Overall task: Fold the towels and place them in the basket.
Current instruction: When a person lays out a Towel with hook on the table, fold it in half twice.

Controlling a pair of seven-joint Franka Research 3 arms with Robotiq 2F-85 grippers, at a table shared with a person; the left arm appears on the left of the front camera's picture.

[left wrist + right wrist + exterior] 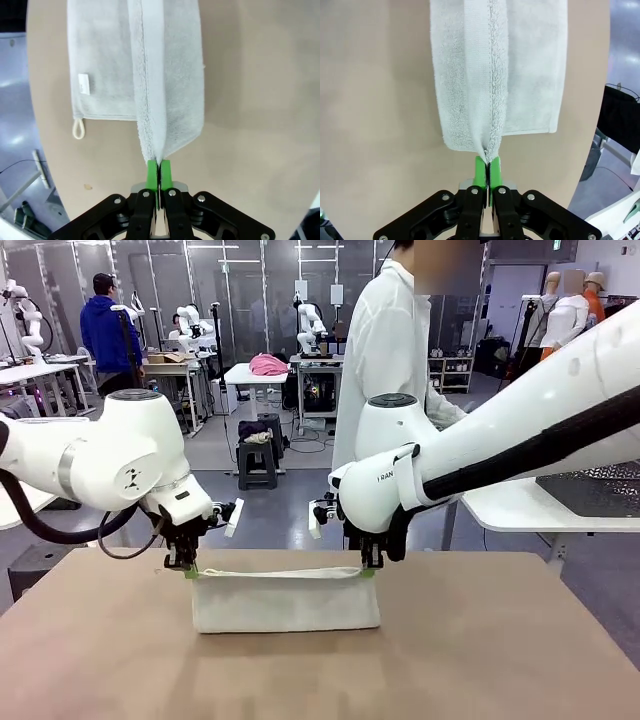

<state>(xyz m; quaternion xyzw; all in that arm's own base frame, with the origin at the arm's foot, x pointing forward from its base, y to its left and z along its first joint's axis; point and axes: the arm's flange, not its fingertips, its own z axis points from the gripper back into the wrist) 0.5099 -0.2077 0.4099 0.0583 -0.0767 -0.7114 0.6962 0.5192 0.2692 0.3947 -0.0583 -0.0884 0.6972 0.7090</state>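
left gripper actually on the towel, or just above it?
Touching. The left wrist view shows the left gripper shut on a corner of the towel, with the cloth pinched between its jaws and no gap.

A tan table [500, 640] carries one off-white towel [285, 602], its lower part resting on the tabletop.

off-white towel [285, 602]: 1 | corner loop [77, 129]: 1 | label [84, 84]: 1 | table [480, 660]: 1 | robot arms [110, 455]: 2 | people [385, 350]: 2

Left arm [110, 455], right arm [500, 430]: glossy white shells and black cables [45, 525] were recorded. Left gripper [159, 167], right gripper [487, 165]: black, silver-screwed, green-padded.
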